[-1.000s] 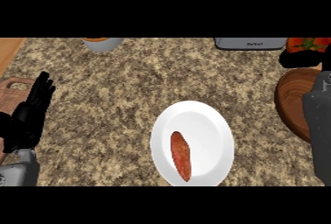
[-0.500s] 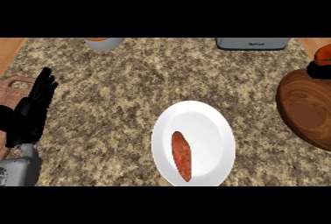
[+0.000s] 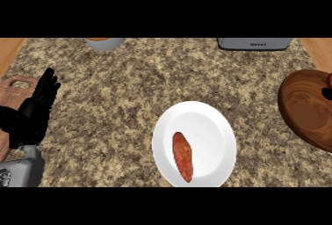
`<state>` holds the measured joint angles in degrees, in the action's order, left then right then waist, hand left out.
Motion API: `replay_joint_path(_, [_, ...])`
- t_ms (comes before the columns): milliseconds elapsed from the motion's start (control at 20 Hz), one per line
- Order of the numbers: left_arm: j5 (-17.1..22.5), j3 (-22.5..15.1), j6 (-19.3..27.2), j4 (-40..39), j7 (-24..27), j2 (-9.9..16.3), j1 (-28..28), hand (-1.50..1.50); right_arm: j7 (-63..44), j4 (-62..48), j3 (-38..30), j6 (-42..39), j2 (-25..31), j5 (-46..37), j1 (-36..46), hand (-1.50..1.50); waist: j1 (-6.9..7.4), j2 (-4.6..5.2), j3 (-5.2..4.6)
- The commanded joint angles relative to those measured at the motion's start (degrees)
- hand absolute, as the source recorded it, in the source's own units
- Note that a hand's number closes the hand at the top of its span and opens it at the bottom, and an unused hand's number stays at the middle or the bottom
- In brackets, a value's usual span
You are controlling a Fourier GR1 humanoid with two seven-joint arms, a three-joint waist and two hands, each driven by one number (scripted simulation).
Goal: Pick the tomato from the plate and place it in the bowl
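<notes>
A white plate [image 3: 198, 121] lies at the counter's front centre with a long orange-red vegetable [image 3: 183, 156] on it. A brown wooden bowl [image 3: 304, 110] sits at the right edge, partly cut off. At that edge, over the bowl's rim, a reddish sliver [image 3: 329, 80] shows; it may be the tomato, but too little is visible to tell. Just below it is a small black part of my right hand [image 3: 326, 92], the rest being out of view. My left hand [image 3: 35, 110] rests open at the far left, fingers up, far from the plate.
A wooden board [image 3: 16, 88] lies under and behind my left hand. A grey cup [image 3: 103, 43] with something orange in it stands at the back left. A grey appliance [image 3: 254, 43] stands at the back right. Speckled counter lies between plate and bowl.
My right forearm has left the view to the right. The red thing moved down the right edge to the bowl. The left hand and the plate stayed put.
</notes>
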<state>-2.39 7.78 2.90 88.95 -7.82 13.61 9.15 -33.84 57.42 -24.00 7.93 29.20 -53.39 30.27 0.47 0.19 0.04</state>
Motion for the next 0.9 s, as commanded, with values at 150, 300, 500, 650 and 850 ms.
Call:
replay_joint_path(150, [0.31, 1.01, -0.72, -1.44, -0.12, 0.33, 0.49, 0.0, 13.89, -11.34, -4.54, -1.99, 3.78, 8.89, 1.51, -1.5, -0.04, -0.02, 0.01])
replay_joint_path(300, [0.33, 0.94, -0.76, 1.63, -0.36, 0.45, -1.71, 0.0, 16.11, -5.61, -8.41, 0.63, 1.6, 14.4, 1.2, -1.5, -0.38, -0.32, 0.02])
replay_joint_path(500, [-1.02, -0.04, 0.83, 0.78, -0.52, -0.81, -0.98, 0.0, 24.03, -2.5, -18.1, 9.81, -1.66, 24.47, 2.02, -1.5, -1.33, -0.36, 0.24])
replay_joint_path(650, [-0.26, 0.66, -0.17, 2.28, -1.07, 0.11, -2.81, 0.0, 27.18, 2.03, -24.01, 6.42, -0.34, 33.06, 1.02, -1.5, -1.94, -0.83, 0.14])
replay_joint_path(850, [0.86, 2.82, -0.63, 1.04, 0.34, 1.06, -2.37, 0.0, 29.74, 10.26, -28.61, 0.55, -3.57, 41.02, -10.2, -1.5, -2.14, -0.65, -0.04])
